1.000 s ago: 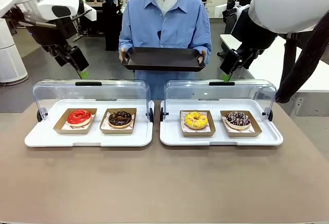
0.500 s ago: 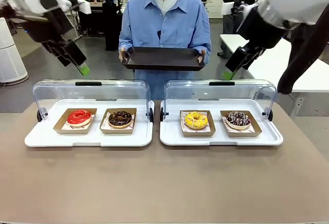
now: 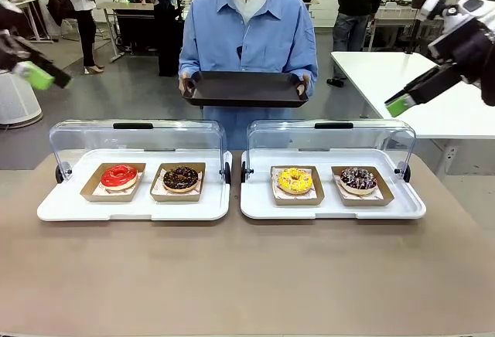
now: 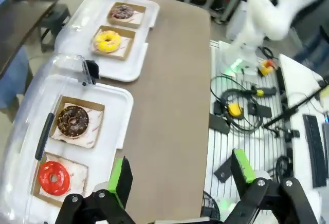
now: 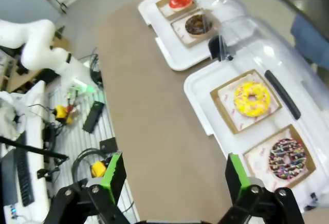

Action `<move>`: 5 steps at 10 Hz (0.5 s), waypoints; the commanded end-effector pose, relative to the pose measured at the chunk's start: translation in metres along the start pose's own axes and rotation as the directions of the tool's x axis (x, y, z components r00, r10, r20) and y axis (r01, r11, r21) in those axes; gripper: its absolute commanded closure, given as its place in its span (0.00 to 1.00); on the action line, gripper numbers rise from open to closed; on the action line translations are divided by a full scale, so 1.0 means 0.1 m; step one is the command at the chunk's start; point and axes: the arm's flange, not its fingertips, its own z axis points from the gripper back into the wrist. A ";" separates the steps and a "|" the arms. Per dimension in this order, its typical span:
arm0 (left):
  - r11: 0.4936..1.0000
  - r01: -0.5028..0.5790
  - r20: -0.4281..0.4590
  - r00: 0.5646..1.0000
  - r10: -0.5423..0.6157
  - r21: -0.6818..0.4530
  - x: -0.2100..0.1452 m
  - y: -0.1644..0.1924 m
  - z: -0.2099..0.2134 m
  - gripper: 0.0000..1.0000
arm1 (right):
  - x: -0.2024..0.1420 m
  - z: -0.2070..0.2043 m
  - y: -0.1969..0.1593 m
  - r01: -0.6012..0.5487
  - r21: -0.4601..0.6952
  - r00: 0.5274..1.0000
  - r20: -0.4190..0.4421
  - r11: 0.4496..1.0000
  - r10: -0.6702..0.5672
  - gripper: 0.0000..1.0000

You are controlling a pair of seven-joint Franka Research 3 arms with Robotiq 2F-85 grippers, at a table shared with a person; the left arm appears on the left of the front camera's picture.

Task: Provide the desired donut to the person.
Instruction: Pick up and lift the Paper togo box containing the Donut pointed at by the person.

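You have four donuts to pick from, all sitting along the far edge of the counter. Toward the far-left corner, the left white tray carries the red donut on its outer side. The dark chocolate donut sits beside it, nearer the middle. Toward the far-right corner, the right white tray carries the yellow donut on its inner side and the sprinkled chocolate donut on its outer side.

Each donut rests in its own brown cardboard box. The two white trays lie just beside each other, and both clear lids are tipped up and back.

The person stands just past the middle of the far edge, facing you. They hold a black tray level by its two ends, above and behind the donuts.

Your left pincer hangs high, out beyond the counter's left edge, fingers spread wide and pinching nothing. Your right pincer hangs high off the right edge, also spread wide and pinching nothing. Both are well apart from the donuts.
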 end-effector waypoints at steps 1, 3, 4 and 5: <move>0.992 0.121 -0.023 0.992 -0.121 0.038 -0.25 0.25 0.25 0.00 | -0.14 0.16 -0.26 0.012 0.045 0.998 0.061 0.999 -0.015 0.00; 0.987 0.142 0.016 0.990 -0.143 0.071 -0.53 0.38 0.35 0.00 | -0.40 0.29 -0.42 -0.072 0.049 0.983 0.174 0.996 0.062 0.00; 0.984 0.161 0.036 0.986 -0.164 0.074 -0.63 0.45 0.40 0.00 | -0.50 0.35 -0.48 -0.102 0.046 0.971 0.221 0.994 0.090 0.00; 0.979 0.190 0.050 0.980 -0.194 0.077 -0.69 0.48 0.44 0.00 | -0.58 0.38 -0.51 -0.140 0.042 0.959 0.256 0.989 0.125 0.00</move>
